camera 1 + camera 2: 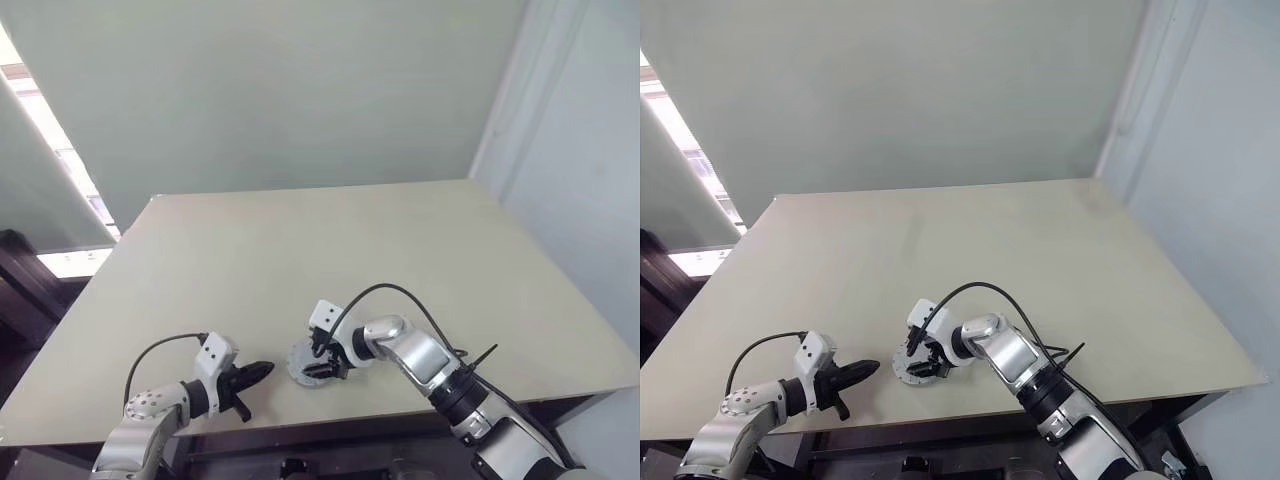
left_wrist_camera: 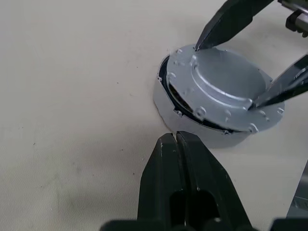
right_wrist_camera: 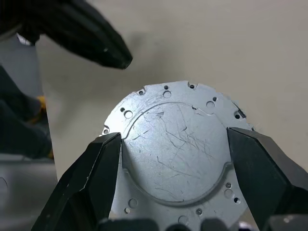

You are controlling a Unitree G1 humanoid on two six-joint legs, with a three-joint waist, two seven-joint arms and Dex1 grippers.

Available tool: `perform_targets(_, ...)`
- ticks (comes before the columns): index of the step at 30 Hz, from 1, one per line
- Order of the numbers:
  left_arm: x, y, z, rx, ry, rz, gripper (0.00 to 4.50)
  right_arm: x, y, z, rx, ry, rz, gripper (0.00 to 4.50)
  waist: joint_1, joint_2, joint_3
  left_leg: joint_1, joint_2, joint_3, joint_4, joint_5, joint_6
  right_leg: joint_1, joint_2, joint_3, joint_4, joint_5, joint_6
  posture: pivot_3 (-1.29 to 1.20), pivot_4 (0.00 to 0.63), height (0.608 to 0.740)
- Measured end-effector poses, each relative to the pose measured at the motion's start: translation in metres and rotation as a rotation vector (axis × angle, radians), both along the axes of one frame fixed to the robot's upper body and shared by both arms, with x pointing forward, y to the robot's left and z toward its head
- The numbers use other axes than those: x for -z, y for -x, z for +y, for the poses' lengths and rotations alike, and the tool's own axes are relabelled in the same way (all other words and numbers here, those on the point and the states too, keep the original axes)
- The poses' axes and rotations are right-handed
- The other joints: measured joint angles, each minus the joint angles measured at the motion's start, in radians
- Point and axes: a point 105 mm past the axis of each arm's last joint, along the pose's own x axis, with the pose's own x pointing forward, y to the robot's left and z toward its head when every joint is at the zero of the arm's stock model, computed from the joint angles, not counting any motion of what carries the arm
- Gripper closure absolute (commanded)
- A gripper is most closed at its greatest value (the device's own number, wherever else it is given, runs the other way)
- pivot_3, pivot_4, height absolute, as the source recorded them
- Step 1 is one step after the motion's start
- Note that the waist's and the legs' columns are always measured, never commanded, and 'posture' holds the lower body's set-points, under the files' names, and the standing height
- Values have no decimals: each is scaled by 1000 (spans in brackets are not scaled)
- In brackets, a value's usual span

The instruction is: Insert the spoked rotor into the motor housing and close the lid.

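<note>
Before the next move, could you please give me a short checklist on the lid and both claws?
1. Lid on top of the motor housing: ok.
2. Lid fully seated: not ok; a dark gap shows under its rim on one side.
3. Right claw straddles the lid, one finger on each side: ok.
4. Left claw shut and apart from the housing: ok.
5. Spoked rotor inside: cannot tell, the lid hides it.
</note>
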Motion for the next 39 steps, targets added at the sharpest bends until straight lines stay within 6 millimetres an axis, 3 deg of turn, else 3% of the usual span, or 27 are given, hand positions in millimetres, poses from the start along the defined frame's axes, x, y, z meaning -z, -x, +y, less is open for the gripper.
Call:
perform_targets(5,1,1,-2,8,-3,5,4500,-5,-2,-1,70,-8,20,1270,0,0,0,0,0,0,1,0,0,0,0,0,0,0,-1,0,0,740)
perform_targets(14,2,1,-2,13,-11,6,4500,-3,0,-1,117,22,20,4320,-1,0,0,0,0,0,1,0,0,1,0,0,0,0,-1,0,0,740)
perform_targets(21,2,1,-2,13,-11,6,4500,-8,6,6,56,-26,29,4473,0,0,0,0,0,0,2,0,0,1,0,0,0,0,-1,0,0,740)
perform_targets(24,2,1,-2,13,-11,6,4500,-12,3,2,51,-34,7,3914,0,0,0,0,0,0,3,0,0,2,0,0,0,1,-1,0,0,740)
perform_targets(35,2,1,-2,14,-11,6,4500,-17,3,-4,13,-57,12,43,0,0,0,1,0,0,4,0,0,2,0,0,0,1,-1,0,0,740)
perform_targets(39,2,1,-2,14,-11,6,4500,-18,2,-3,34,-80,4,43,0,0,0,1,0,0,4,0,0,2,0,0,1,1,-1,0,0,740)
